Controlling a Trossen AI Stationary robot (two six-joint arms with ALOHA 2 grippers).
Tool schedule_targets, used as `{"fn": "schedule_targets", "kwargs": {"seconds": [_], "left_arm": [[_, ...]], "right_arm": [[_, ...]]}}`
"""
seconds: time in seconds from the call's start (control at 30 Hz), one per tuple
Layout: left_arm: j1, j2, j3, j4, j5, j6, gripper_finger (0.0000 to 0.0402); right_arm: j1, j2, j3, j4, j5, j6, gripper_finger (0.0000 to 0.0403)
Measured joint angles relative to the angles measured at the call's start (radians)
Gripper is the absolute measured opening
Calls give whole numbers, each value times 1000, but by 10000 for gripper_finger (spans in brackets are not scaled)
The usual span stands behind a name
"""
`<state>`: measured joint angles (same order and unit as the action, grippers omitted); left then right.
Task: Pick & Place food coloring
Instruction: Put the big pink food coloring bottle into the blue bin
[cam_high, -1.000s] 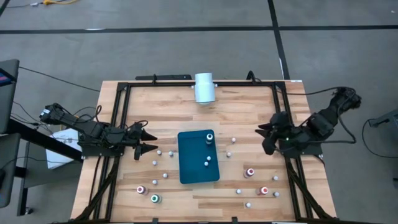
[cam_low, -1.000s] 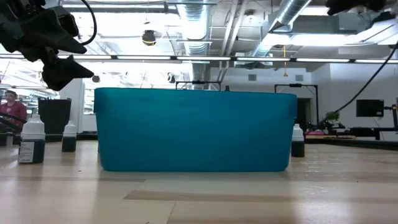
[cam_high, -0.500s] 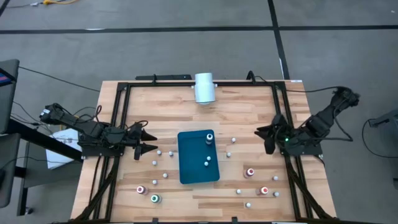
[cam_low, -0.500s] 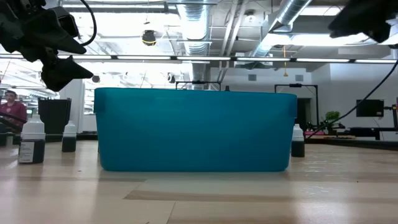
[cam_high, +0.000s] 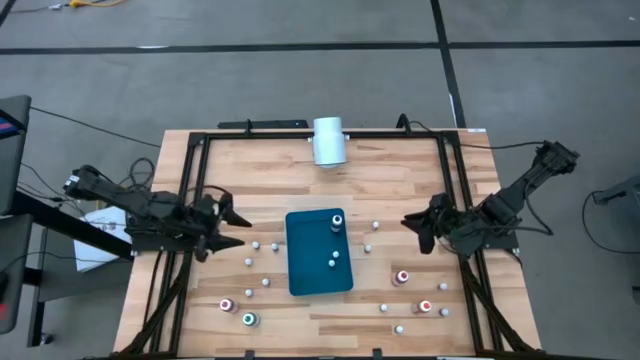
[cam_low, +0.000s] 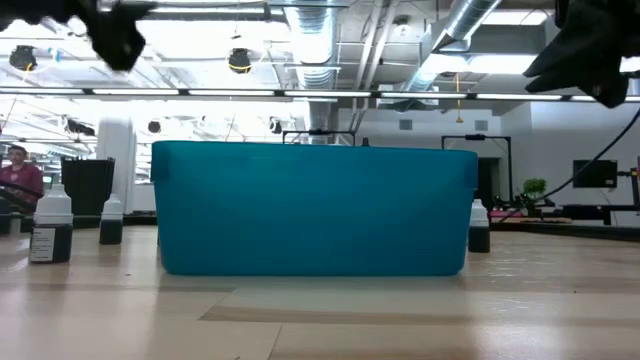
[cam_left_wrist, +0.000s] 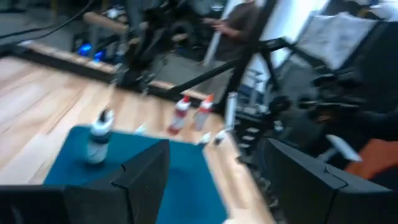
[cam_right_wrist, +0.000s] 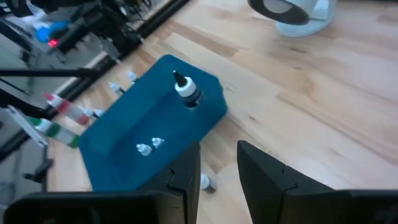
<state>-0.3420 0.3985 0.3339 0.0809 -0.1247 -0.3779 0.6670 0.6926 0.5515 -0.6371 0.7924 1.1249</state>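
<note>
While the teal tray (cam_high: 319, 252) is sitting at the middle of the counter (cam_high: 270, 170) with three small bottles already standing in it, most of the food coloring (cam_high: 249, 320) is lying scattered on both sides of the tray — red- and green-topped ones toward its near corners, tiny whitish ones just beside its long edges. The left hand (cam_high: 232, 222) is hovering off the tray's left side with its fingers spread wide and nothing between them. The right hand (cam_high: 412, 229) is hanging off the tray's right side, fingers drawn close with only a narrow gap showing in the right wrist view, and pinching nothing.

The risk, as I judge it, is coming from how small and tightly spaced the bottles are: a wide-spread hand dropping onto one is likely to be nudging its neighbours over, and a toppled bottle may be rolling toward the counter's edge. The right hand would also be needing to widen first — descending as it is, it may be pushing a bottle aside instead of straddling it. The white cylinder (cam_high: 328, 140) behind the tray is standing well apart.
</note>
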Motion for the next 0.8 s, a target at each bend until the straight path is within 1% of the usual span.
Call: {"fn": "schedule_targets", "kwargs": {"seconds": [0.13, 0.27, 0.5, 0.7, 0.8], "left_arm": [[-2, 6, 105, -69, 47, 32, 252], [-2, 44, 243, -237, 60, 34, 252], [-20, 211, 515, -552, 61, 22, 252], [-58, 359, 697, -767, 64, -41, 252], [-86, 424, 766, -857, 64, -90, 252]], "right_arm": [[0, -48, -48, 83, 1, -26, 94], [0, -77, -79, 119, 15, -57, 94], [0, -100, -92, 122, 20, -60, 94], [0, -98, -92, 122, 20, -60, 94], [0, -98, -92, 122, 20, -60, 94]]}}
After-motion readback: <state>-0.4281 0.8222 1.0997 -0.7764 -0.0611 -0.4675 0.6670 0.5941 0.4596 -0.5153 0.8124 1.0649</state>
